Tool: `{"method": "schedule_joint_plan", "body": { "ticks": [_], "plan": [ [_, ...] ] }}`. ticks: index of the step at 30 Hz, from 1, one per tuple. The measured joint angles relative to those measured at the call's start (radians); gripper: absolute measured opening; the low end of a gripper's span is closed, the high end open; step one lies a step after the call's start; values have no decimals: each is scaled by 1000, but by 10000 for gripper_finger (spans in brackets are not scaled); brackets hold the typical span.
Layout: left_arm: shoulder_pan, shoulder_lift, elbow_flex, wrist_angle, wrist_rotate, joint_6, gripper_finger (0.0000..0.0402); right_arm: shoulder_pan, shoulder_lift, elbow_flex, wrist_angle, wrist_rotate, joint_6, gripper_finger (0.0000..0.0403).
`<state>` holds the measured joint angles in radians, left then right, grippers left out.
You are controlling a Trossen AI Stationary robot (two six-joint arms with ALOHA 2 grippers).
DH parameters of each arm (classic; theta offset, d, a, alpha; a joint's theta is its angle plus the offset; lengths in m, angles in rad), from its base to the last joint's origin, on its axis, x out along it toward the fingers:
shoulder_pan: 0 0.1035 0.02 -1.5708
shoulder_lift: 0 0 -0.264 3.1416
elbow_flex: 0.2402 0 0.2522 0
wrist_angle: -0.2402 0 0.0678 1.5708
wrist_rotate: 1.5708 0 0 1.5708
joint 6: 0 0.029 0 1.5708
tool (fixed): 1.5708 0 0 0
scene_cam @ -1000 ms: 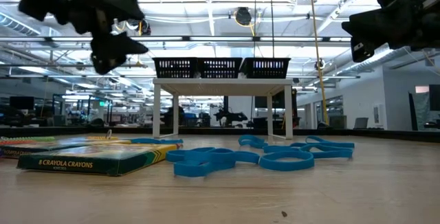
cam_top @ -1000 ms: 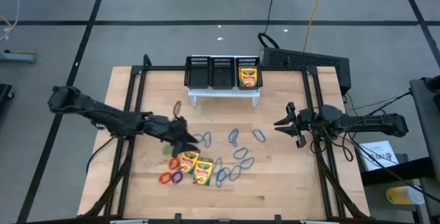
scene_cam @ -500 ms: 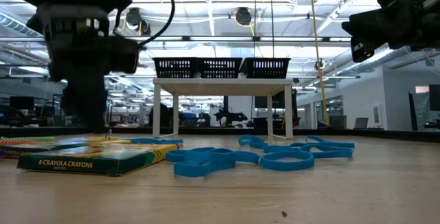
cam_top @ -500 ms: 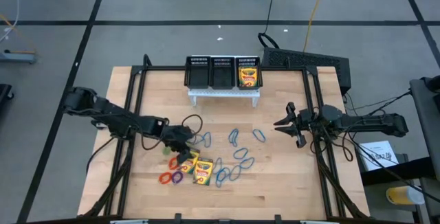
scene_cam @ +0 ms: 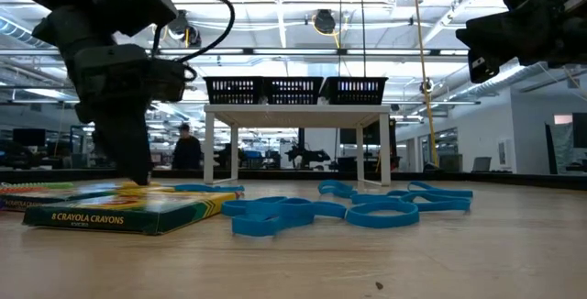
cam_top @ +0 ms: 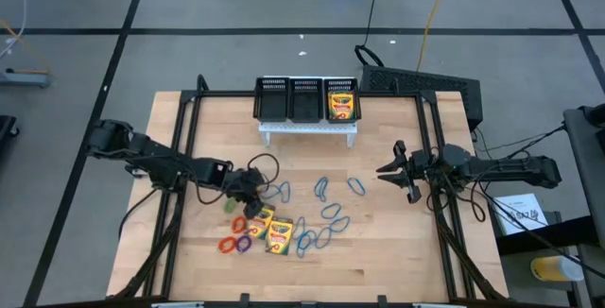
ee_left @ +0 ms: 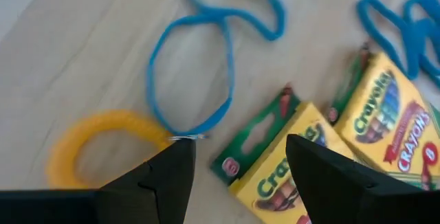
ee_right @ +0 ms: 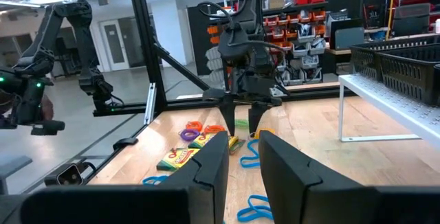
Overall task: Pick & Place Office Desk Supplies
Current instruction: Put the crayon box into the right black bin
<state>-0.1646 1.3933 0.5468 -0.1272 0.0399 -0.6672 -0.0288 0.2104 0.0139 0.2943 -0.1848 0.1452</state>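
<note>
Two yellow-and-green crayon boxes [cam_top: 258,221] [cam_top: 279,235] lie flat on the wooden table, and another [cam_top: 340,106] stands in the black organiser's [cam_top: 288,100] right compartment. Thin blue loops [cam_top: 326,212] lie scattered mid-table, with red [cam_top: 227,245], purple [cam_top: 243,244] and orange [ee_left: 96,141] loops by the boxes. My left gripper [cam_top: 248,196] is open and points steeply down over the green end [ee_left: 251,157] of one box [ee_left: 275,172], one finger on either side of that end. My right gripper [cam_top: 389,168] hovers at the table's right, open a little, with nothing between its fingers. My left gripper has its fingertips [scene_cam: 138,178] low at the crayon box's green end, coming from above. I cannot tell whether they touch the box or the table.
The organiser sits on a small white stand [cam_top: 309,128] at the table's far middle, its left and middle compartments showing nothing. Black frame rails [cam_top: 184,147] run along the table's left and right sides. Bare wood lies along the near edge [cam_top: 378,270].
My left gripper has come down toward the crayon boxes and tipped from a shallow slant to pointing steeply down, staying open. The boxes and loops lie where they were.
</note>
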Motion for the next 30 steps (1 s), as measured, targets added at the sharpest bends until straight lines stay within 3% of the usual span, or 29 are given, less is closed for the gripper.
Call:
{"method": "schedule_joint_plan", "body": {
  "ticks": [4, 8, 16, 23, 30],
  "plan": [
    [1, 0, 0, 90, 18, 172, 237, 0, 0, 0, 0, 0, 0, 71],
    [10, 0, 0, 166, 128, 259, 237, 0, 0, 0, 0, 0, 0, 71],
    [31, 41, 0, 183, 122, 296, 236, 0, 0, 0, 0, 0, 0, 71],
    [31, 172, 0, 282, 211, 329, 236, 0, 0, 0, -1, 0, 0, 71],
    [46, 213, 3, 302, 270, 333, 236, 0, 0, 0, 0, 0, 0, 71]
  ]
}}
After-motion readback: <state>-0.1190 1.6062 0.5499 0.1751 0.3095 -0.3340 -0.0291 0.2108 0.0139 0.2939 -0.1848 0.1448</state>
